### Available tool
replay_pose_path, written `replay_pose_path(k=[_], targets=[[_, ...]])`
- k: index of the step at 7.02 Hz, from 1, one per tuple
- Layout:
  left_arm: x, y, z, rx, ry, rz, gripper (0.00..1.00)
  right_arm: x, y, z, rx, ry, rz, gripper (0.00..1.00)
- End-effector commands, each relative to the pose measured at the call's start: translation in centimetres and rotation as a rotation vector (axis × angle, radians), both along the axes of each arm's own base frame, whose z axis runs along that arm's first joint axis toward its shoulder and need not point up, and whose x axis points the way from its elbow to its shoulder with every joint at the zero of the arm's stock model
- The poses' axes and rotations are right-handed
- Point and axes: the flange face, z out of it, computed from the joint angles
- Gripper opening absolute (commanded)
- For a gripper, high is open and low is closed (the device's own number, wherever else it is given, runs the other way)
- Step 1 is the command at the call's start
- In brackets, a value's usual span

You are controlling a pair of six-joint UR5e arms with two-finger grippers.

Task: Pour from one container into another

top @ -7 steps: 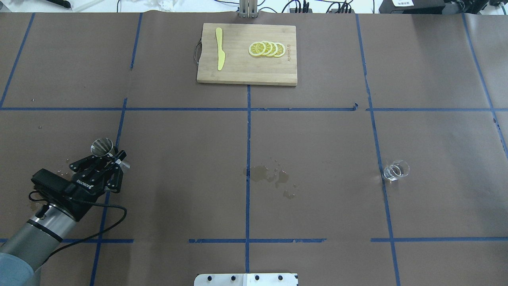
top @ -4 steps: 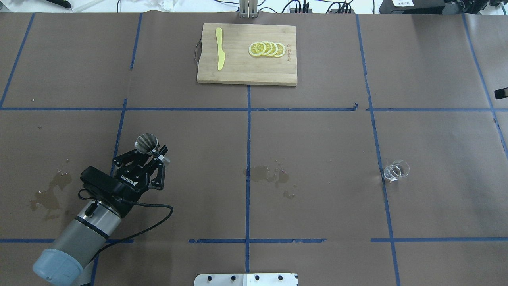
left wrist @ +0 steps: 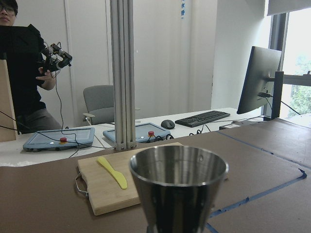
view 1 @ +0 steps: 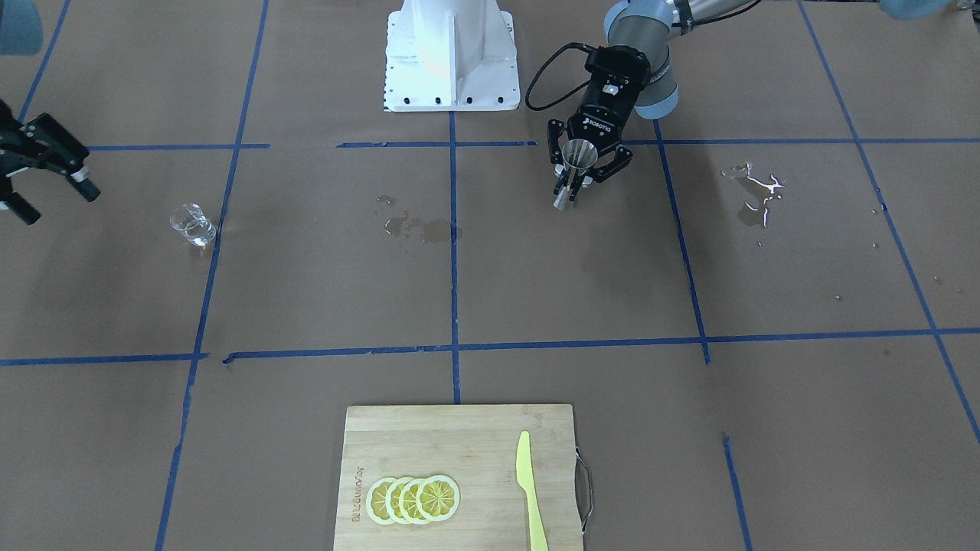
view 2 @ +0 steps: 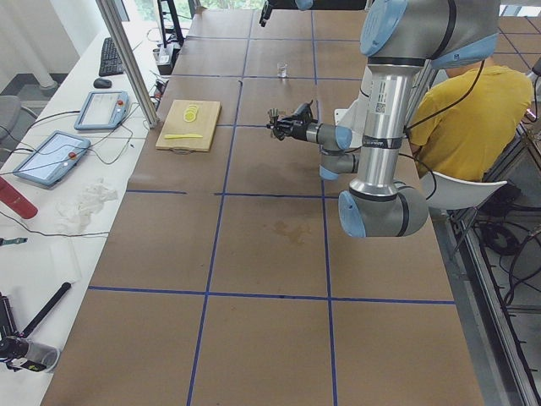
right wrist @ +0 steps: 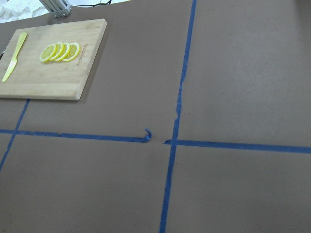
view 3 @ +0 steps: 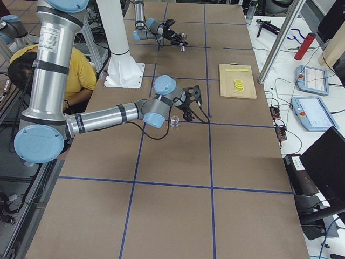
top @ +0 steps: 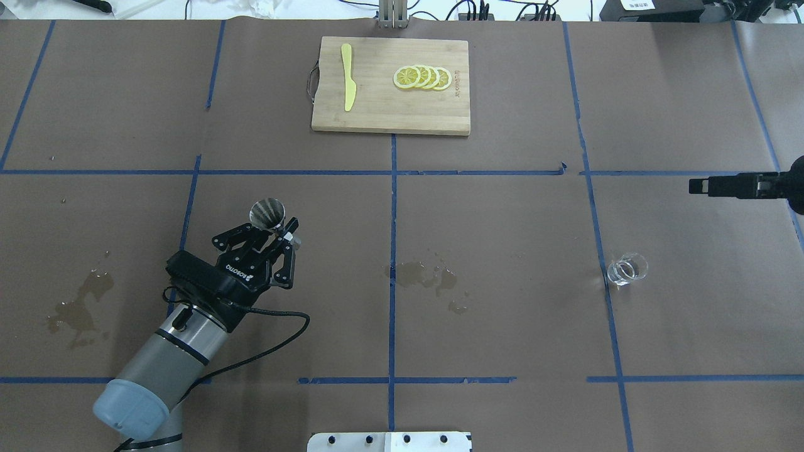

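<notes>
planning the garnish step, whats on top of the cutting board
On the cutting board lie a yellow knife near its handle end and four overlapping lemon slices. Only one slice shows whole; each covers part of the next, and the board beneath them is hidden.

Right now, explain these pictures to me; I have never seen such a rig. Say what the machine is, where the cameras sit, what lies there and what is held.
These are two robot arms at a table covered in brown paper with blue tape lines. One camera looks down from behind the robot, one faces it, two watch from the table's ends, and one rides on each wrist. The left tool is shut on a steel jigger, held upright. The right tool is open and empty; a clear glass cup stands on the paper near it. Farther off lies a cutting board with lemon slices and a yellow knife. Wet patches stain the paper.
</notes>
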Motion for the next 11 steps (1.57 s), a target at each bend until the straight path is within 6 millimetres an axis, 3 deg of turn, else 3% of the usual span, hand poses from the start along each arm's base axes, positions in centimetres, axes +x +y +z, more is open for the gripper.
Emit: replay_pose_path(k=[1, 2, 4, 5, 6, 7, 11], targets=[[1.2, -1.4, -1.2, 0.006, 0.007, -0.011, 0.0, -9.4, 6.1, -1.2, 0.036, 0.043, 0.087, 1.0], [1.0, -2.1, -1.8, 0.008, 0.015, -0.023, 0.0, -14.8, 10.5, -0.9, 0.17, 0.136, 0.202, 1.0], [1.1, -2.9, -1.8, 0.011, -0.009, -0.015, 0.0, -17.7, 14.2, -1.2, 0.148, 0.076, 0.402, 1.0], [1.2, -2.9, -1.8, 0.011, -0.011, -0.015, 0.0, -19.3, 16.4, -0.6, 0.227, 0.153, 0.467, 1.0], [1.1, -3.1, -1.6, 0.01, -0.014, -0.018, 0.0, -19.8, 17.0, -0.6, 0.252, 0.158, 0.504, 1.0], [1.1, -3.1, -1.7, 0.01, -0.011, -0.018, 0.0, -20.9, 17.8, 3.7, 0.35, 0.217, 0.586, 1.0], [1.2, -3.1, -1.8, 0.009, -0.014, -0.018, 0.0, -21.6, 17.8, 9.8, 0.373, 0.258, 0.642, 1.0]])
